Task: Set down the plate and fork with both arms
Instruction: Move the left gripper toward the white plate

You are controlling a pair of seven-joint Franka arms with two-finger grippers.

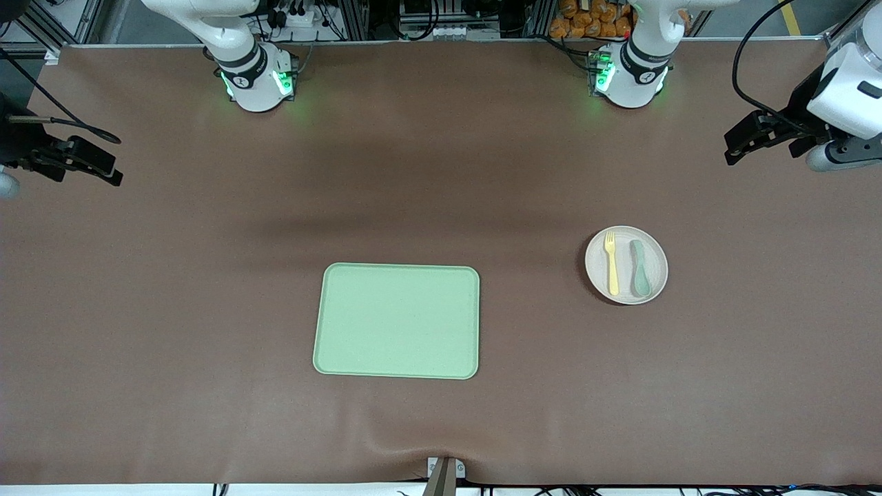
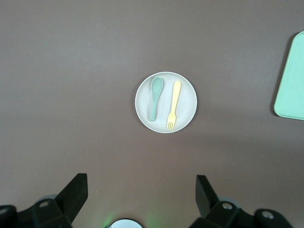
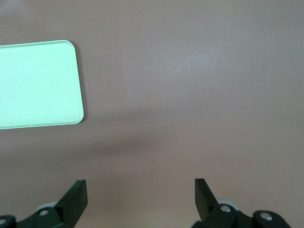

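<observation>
I've got both arms parked high w/ fingers spread wide & empty, left gripper (image 2: 140, 199) over bare bench (image 1: 172, 275) at its end, right gripper (image 3: 141, 199) likewise, while plate (image 1: 653, 256) w/ fork (image 1: 611, 263) & spoon (image 1: 640, 269) sits toward left arm's end, apart from tray (image 1: 397, 321).

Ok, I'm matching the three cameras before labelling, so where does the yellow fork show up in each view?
Front view: the fork lies on the plate beside the spoon, toward the left arm's end of the table.
Left wrist view: the fork lies on the plate at the picture's centre.
Right wrist view: not in it.
Shared landmark: the green tray, at the edge of both wrist views.
</observation>
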